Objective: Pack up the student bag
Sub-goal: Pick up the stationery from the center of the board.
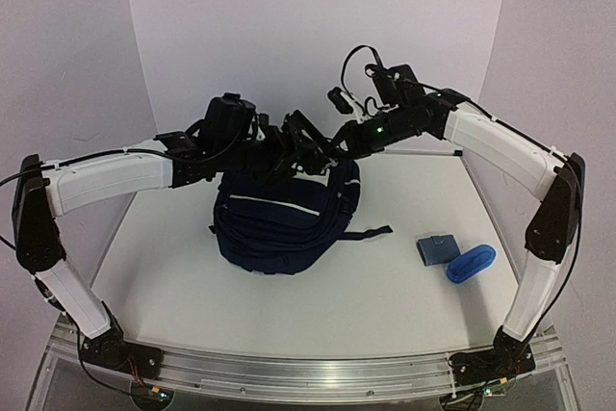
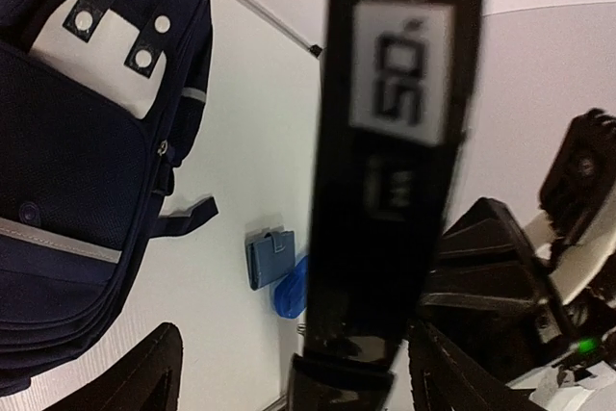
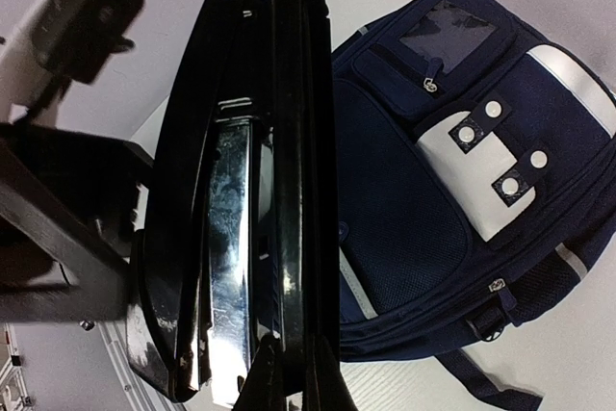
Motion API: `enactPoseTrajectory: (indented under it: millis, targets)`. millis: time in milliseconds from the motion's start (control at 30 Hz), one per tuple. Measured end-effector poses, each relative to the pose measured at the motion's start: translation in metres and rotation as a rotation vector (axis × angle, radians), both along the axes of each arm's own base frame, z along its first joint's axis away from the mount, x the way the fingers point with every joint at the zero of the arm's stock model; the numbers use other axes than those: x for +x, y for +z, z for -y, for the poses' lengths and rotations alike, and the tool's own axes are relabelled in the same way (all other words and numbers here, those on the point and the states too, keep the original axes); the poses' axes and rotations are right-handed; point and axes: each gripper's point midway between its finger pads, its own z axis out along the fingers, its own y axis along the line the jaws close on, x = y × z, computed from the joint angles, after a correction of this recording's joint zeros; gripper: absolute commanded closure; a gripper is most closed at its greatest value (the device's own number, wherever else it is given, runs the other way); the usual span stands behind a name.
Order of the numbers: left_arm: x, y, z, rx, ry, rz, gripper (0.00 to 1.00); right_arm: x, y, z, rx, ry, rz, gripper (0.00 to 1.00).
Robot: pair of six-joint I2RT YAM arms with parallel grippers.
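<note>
The student bag (image 1: 284, 223) is a navy backpack with a white buckle patch, lying mid-table; it also shows in the left wrist view (image 2: 77, 161) and the right wrist view (image 3: 452, 190). Both grippers meet just above its far edge. My right gripper (image 1: 322, 146) (image 3: 294, 363) is shut on the edge of a glossy black stapler (image 3: 250, 218). My left gripper (image 1: 284, 151) (image 2: 296, 334) is open; its two fingers stand wide apart on either side of the stapler (image 2: 385, 190), not touching it. The bag's opening is hidden.
A small blue wallet (image 1: 438, 247) (image 2: 269, 259) and a bright blue pouch (image 1: 471, 263) (image 2: 289, 295) lie on the table right of the bag. A dark strap (image 1: 371, 233) trails from the bag toward them. White walls close the back and sides.
</note>
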Motion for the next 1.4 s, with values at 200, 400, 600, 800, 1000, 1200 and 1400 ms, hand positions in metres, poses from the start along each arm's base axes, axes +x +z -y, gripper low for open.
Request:
enactPoseTrajectory:
  millis: [200, 400, 600, 800, 1000, 1200, 1400]
  targets:
    - [0.003, -0.014, 0.004, 0.006, 0.024, -0.038, 0.31, -0.009, 0.002, -0.012, 0.006, 0.014, 0.004, 1.0]
    - [0.01, -0.003, 0.005, -0.033, 0.056, -0.008, 0.36, -0.013, 0.001, -0.018, -0.002, 0.007, 0.008, 1.0]
    - [0.016, 0.0, 0.005, -0.077, 0.082, 0.03, 0.37, -0.022, 0.002, -0.027, 0.005, 0.022, 0.004, 1.0]
    - [0.017, 0.001, 0.006, -0.109, 0.094, 0.043, 0.56, -0.027, 0.002, -0.03, 0.009, 0.03, -0.012, 1.0]
    - [0.013, 0.005, 0.002, -0.147, 0.109, 0.052, 0.74, -0.03, 0.006, -0.035, 0.037, 0.056, -0.019, 0.62]
    - [0.006, -0.042, -0.025, -0.072, 0.186, -0.023, 0.81, -0.028, 0.022, -0.041, 0.079, 0.089, 0.046, 0.34]
    - [-0.008, -0.065, -0.049, -0.044, 0.234, -0.074, 0.83, -0.026, 0.031, -0.037, 0.063, 0.124, 0.145, 0.33]
